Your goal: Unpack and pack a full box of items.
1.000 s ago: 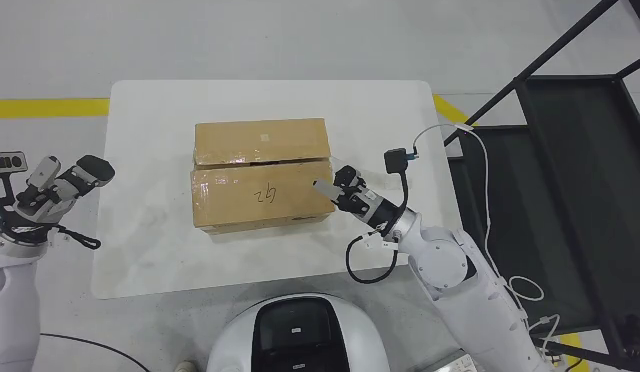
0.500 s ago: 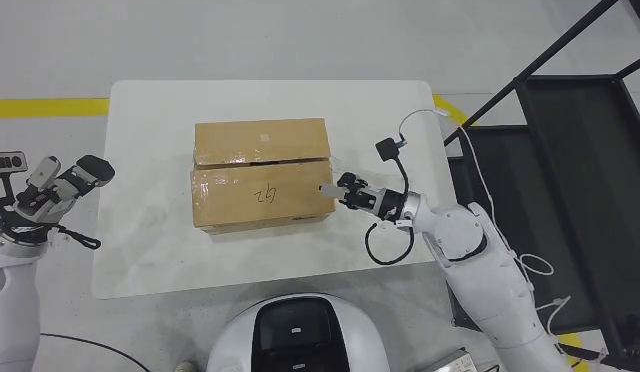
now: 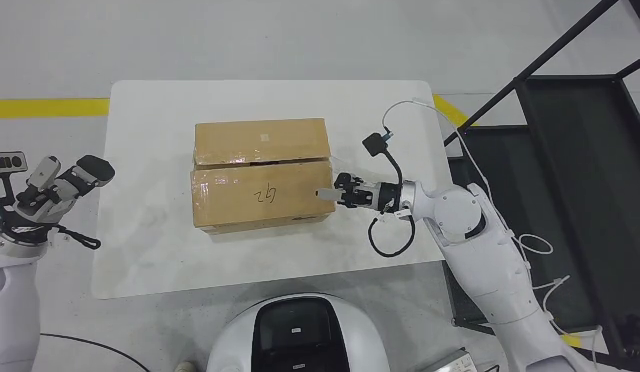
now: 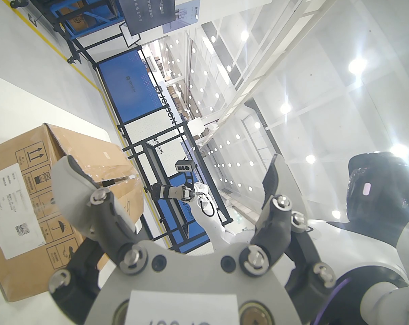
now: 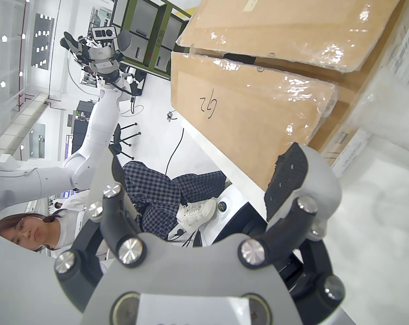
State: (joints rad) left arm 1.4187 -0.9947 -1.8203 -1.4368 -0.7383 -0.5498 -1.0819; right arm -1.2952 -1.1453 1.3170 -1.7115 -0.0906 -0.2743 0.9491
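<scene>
One cardboard box [image 3: 262, 175] sits at the middle of a white table [image 3: 150, 252], with its long side running across the robot's front. Its two top flaps lie shut and meet along a seam that runs the length of the lid, and glossy clear tape covers parts of the cardboard. The flap nearer the robot carries a handwritten black mark. In the right wrist view, a dark slit shows between the flaps partway along the seam. A white label [image 4: 7, 211] is stuck on the box's left end face.

The right gripper [image 3: 335, 192] is at the box's right end, level with the nearer flap and pointing in toward it. Its fingers [image 5: 289, 170] stand wide apart with nothing between them. Whether one of them touches the cardboard cannot be told.

The left gripper [image 3: 70, 184] hangs off the table's left edge, well apart from the box. Its two fingers are spread and empty.

A black metal rack [image 3: 560, 172] stands on the floor to the right of the table. A yellow floor line [image 3: 50, 107] runs past the table's far left corner.
</scene>
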